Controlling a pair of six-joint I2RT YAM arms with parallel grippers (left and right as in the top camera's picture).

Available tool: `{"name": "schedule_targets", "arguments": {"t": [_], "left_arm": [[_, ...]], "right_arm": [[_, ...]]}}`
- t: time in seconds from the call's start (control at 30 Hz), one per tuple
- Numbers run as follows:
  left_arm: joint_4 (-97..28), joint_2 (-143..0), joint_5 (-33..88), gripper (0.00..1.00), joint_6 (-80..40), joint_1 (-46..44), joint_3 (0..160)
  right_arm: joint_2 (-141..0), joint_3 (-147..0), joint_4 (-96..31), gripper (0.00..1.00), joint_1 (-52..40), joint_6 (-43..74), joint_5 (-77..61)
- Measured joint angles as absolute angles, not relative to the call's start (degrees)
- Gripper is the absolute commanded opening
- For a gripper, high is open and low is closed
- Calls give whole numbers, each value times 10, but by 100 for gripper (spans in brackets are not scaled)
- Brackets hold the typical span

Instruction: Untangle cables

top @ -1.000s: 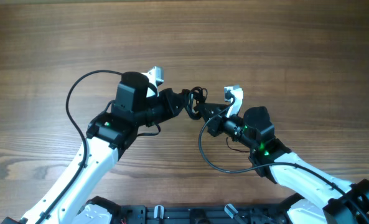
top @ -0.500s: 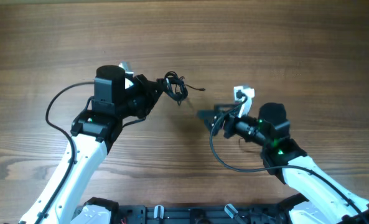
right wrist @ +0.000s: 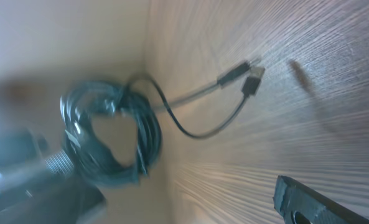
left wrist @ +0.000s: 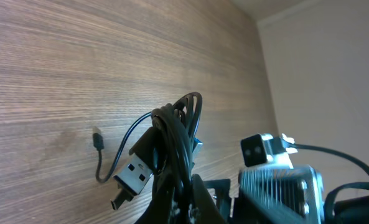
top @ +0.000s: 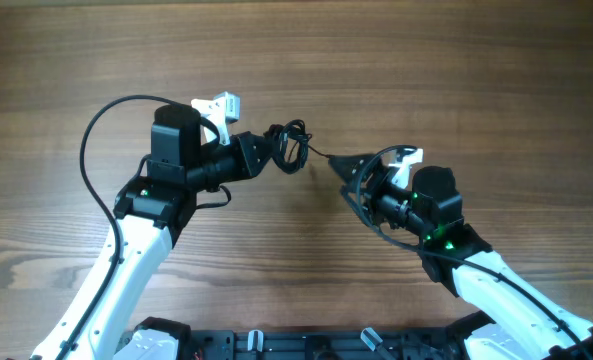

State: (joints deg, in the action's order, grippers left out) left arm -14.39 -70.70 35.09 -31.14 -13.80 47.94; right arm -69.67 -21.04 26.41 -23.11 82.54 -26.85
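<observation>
The cables (top: pixel 290 146) are a knotted black bundle held up above the table, and my left gripper (top: pixel 274 152) is shut on it. In the left wrist view the bundle (left wrist: pixel 179 127) rises from my left gripper (left wrist: pixel 185 202). A USB plug (left wrist: pixel 133 175) hangs beside it, and a thin strand ends in a small plug (left wrist: pixel 98 139). My right gripper (top: pixel 344 182) stands open and holds nothing, a short way right of the bundle. In the right wrist view the bundle (right wrist: pixel 109 140) is blurred at left, two plug ends (right wrist: pixel 251 76) trail right, and one finger (right wrist: pixel 312 200) shows.
The wooden table (top: pixel 496 70) runs under both arms. A thick black arm cable (top: pixel 94 170) loops to the left of the left arm. Another arm cable (top: pixel 371 215) curves below the right gripper. A black frame (top: pixel 276 345) lies along the near edge.
My right gripper went from shut at the bundle to open and drew back right. The left arm carried the bundle away to the left, then came partly back toward the right gripper.
</observation>
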Motion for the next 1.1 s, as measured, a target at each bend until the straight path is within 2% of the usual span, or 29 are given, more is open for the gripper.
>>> {"name": "schedule_targets", "arguments": {"t": [0.07,0.17,0.27,0.43,0.53,0.63,0.73,0.8,0.93,1.0,1.1], "left_arm": [[-145,-707,361,4,-345,-138,479],[-148,-707,369,4,-433,-138,479],[-153,-707,363,4,-597,-138,479],[-154,-707,334,4,-871,-138,479],[-175,-707,318,4,-981,-138,479],[-194,-707,313,4,-1061,-138,479],[-193,-707,317,4,-1084,-138,479],[-193,-707,321,4,-1091,-138,479],[-193,-707,325,4,-1092,-138,479],[-193,-707,325,4,-1092,-138,479],[-192,-707,325,4,-1092,-138,479]], "right_arm": [[-697,-210,269,98,-231,930,-232],[-697,-210,286,99,-231,997,-222],[-704,-210,288,100,-231,1020,-220],[-721,-211,236,100,-231,970,-251],[-721,-211,226,100,-231,905,-268],[-721,-211,230,100,-231,703,-272],[-727,-211,235,100,-231,596,-272],[-732,-210,267,100,-231,656,-281],[-733,-208,316,100,-242,965,-306],[-733,-208,370,100,-272,1064,-285],[-738,-208,369,100,-318,1137,-207]]}}
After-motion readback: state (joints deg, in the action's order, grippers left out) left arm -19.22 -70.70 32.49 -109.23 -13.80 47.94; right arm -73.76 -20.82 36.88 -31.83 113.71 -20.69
